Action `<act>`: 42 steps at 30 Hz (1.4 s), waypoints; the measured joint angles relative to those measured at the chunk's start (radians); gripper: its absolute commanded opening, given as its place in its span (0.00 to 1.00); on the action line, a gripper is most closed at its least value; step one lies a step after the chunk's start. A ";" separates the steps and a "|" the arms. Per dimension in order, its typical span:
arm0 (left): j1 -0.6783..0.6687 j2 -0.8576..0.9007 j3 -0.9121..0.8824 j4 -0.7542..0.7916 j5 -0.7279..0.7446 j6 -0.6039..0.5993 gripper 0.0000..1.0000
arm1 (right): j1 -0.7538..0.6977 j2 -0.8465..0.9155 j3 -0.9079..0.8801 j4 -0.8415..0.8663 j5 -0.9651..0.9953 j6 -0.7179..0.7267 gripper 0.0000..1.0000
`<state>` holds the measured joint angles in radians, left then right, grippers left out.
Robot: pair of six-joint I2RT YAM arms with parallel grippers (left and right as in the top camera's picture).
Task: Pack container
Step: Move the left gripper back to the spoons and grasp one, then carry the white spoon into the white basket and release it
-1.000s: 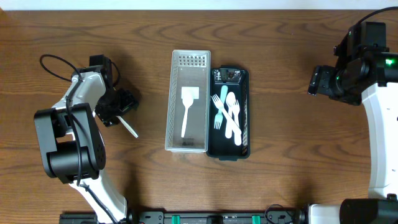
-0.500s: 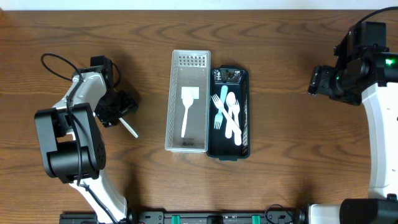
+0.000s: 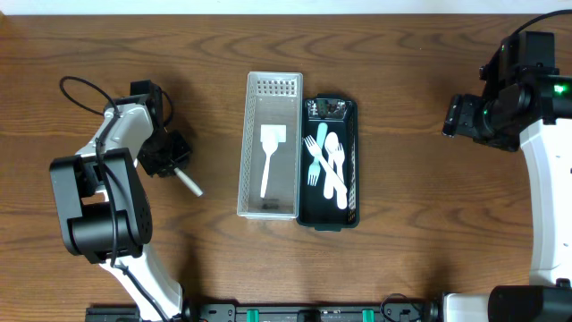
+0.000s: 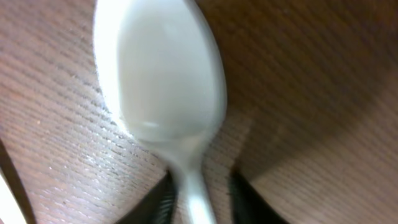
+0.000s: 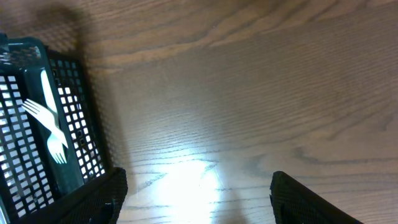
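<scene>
Closest to the left wrist camera, a white spoon (image 4: 158, 74) fills the view, bowl upward and blurred, over the wooden table (image 4: 323, 155); the left gripper (image 4: 199, 202) is closing around the spoon's neck, a dark finger (image 4: 163, 200) on each side of it; from overhead the left gripper (image 3: 174, 166) sits well to the left of the pale grey basket (image 3: 254, 148), with the spoon's handle (image 3: 189, 184) poking out of it toward the basket and low over the wood; the grey basket stands in the middle of the table (image 3: 402, 241) and holds a white spatula (image 3: 268, 163), blade toward the far end; touching the grey basket's right side is a black tray (image 3: 350, 161) with a teal fork (image 3: 316, 154) and white cutlery (image 3: 334, 170) lying in it; far to the right of the grey basket, the right gripper (image 3: 454, 116) hangs released, its fingers spread wide with nothing between them; its own camera shows the gripper (image 5: 196, 205) over bare wood, with the black tray (image 5: 93, 143) and a white fork (image 5: 51, 127) at the left edge.
</scene>
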<state>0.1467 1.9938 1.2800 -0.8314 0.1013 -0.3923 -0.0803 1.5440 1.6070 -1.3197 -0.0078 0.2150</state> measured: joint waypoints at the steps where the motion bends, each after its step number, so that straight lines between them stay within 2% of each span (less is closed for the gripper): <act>1: 0.000 0.000 0.000 0.000 0.000 0.000 0.20 | 0.000 0.000 0.000 0.000 0.000 0.000 0.77; 6: 0.000 0.000 0.000 0.000 -0.001 0.000 0.19 | 0.000 0.000 0.000 0.000 0.000 0.000 0.77; 8: 0.000 0.000 0.000 0.000 0.000 -0.002 0.15 | 0.000 0.000 0.000 0.000 0.000 0.000 0.77; 20: -0.001 0.000 0.000 -0.001 -0.004 0.000 0.12 | 0.000 0.000 0.000 0.000 0.000 0.000 0.77; 26: -0.044 -0.025 -0.015 -0.053 -0.034 0.000 0.12 | 0.000 0.000 0.000 0.000 0.000 0.000 0.77; 30: -0.143 -0.135 -0.016 -0.101 -0.050 0.012 0.12 | 0.000 0.000 0.000 0.002 0.000 0.000 0.77; 37: -0.436 -0.491 0.024 -0.074 -0.109 0.031 0.12 | 0.000 0.000 0.000 0.004 0.000 0.000 0.77; 42: -0.600 -0.589 0.032 -0.023 -0.170 0.031 0.12 | 0.000 0.000 0.000 0.008 0.000 0.000 0.77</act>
<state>-0.4534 1.4052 1.3117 -0.8539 -0.0685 -0.3614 -0.0803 1.5440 1.6070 -1.3121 -0.0078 0.2150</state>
